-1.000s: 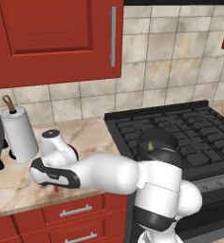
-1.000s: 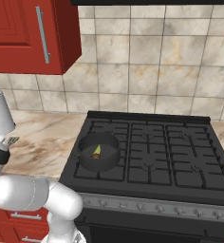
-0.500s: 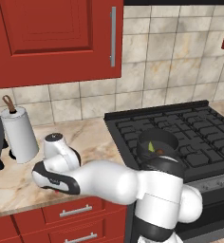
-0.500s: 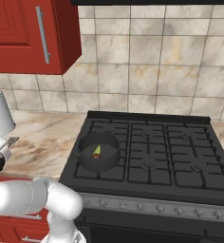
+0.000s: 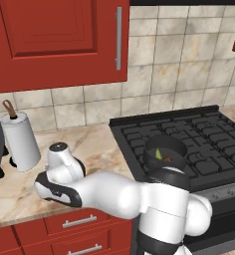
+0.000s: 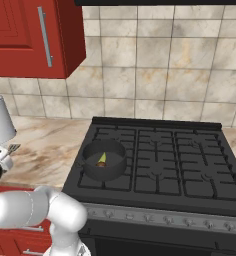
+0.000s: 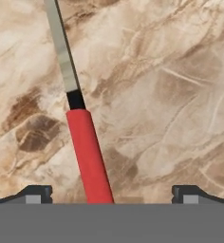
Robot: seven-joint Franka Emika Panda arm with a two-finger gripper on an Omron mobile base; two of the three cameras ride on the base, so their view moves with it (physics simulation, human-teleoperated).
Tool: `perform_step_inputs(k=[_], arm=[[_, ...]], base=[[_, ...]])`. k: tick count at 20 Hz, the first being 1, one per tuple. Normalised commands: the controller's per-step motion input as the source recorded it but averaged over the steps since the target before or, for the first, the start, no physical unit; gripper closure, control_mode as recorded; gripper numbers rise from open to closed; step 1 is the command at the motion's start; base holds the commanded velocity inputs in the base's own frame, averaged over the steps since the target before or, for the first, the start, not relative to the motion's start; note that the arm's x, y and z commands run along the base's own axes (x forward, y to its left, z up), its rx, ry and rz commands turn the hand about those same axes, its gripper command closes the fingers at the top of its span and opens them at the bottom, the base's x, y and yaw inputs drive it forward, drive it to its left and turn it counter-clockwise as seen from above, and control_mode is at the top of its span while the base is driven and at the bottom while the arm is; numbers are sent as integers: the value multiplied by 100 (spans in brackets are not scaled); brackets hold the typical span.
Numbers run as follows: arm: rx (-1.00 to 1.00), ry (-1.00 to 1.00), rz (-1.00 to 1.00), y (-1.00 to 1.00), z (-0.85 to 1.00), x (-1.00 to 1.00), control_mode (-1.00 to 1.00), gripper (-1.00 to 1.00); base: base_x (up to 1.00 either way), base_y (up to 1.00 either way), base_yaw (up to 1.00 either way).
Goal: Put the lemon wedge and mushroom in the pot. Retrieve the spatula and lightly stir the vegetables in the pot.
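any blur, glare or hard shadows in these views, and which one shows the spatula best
Hand view: sharp, evenly lit, the spatula crisp on the marble counter, no glare. Both base views: flat rendered light, soft shading inside the pot, no blur.

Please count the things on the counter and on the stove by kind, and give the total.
Pot: 1
Lemon wedge: 1
Mushroom: 1
Spatula: 1
Paper towel roll: 1
Dark appliance: 1
Total: 6
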Motion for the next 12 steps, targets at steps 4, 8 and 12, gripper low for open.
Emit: perform_step_inputs(k=[4, 8, 12], arm=[[0, 3, 0, 7, -13, 30, -100, -100], [0, 7, 0, 10, -16, 26, -100, -100], [0, 9, 0, 11, -29, 13, -100, -100]], base=[[0, 0, 0], [0, 0, 0], [0, 0, 0]])
